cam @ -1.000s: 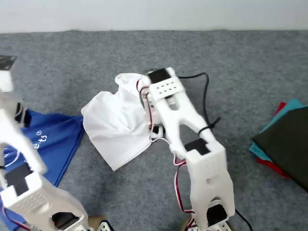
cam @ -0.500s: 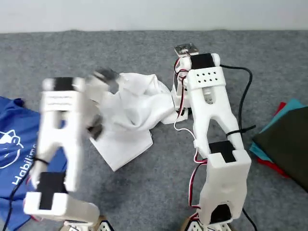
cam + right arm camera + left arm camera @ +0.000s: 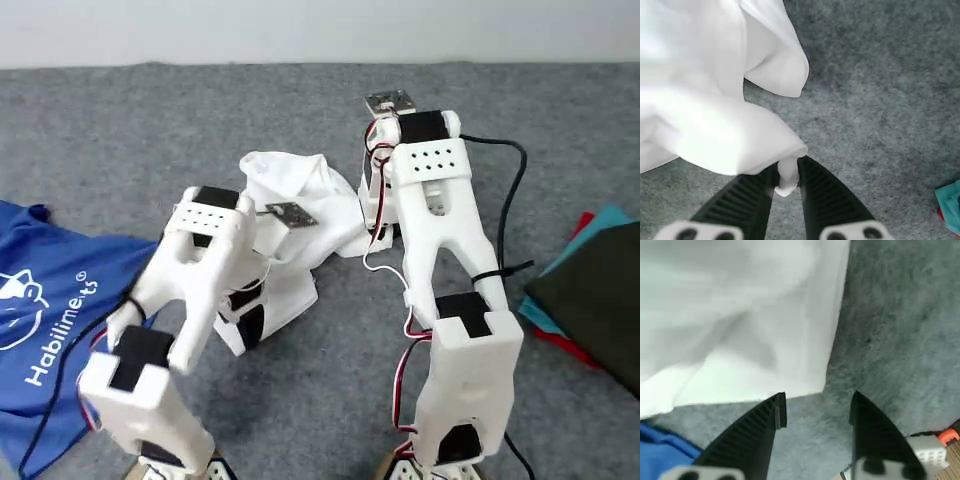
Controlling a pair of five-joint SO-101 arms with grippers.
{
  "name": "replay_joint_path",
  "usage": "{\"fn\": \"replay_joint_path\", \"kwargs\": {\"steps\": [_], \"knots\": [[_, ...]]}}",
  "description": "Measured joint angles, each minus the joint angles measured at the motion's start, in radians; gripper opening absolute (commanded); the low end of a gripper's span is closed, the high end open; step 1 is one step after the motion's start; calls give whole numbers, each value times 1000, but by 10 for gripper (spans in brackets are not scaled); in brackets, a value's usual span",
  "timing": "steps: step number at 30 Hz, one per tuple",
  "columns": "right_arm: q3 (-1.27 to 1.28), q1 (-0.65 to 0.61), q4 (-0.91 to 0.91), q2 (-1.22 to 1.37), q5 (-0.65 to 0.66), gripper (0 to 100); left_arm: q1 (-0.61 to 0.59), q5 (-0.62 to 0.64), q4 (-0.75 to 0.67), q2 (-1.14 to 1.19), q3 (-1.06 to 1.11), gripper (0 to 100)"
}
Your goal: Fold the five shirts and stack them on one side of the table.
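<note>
At the near left corner of the surface [image 3: 520, 120] you have the blue shirt [image 3: 60, 290], lying loosely spread. Your left arm's fingers [image 3: 755, 430] stand open over the near edge of the white shirt [image 3: 290, 205], which lies crumpled at the middle. At the right edge sits the folded stack [image 3: 590, 290], dark on top. Farther back, your right arm's fingers [image 3: 745, 200] are closed, pinching a fold of the white shirt.

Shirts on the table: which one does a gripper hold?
The white shirt: the right gripper pinches its edge, while the blue shirt lies ungripped.
</note>
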Motion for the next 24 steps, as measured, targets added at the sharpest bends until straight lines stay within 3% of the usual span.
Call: {"fn": "replay_joint_path", "kwargs": {"steps": [7,10,13,20,24], "knots": [[0,2,0,0,0,9,0,0,-66,126,0,199],[0,2,0,0,0,9,0,15,-87,155,-5,133],[0,3,0,0,0,9,0,23,-91,180,-14,7],[0,52,0,-2,0,9,18,20,-71,147,-3,13],[0,87,0,-54,0,9,18,20,-37,-9,3,13]]}}
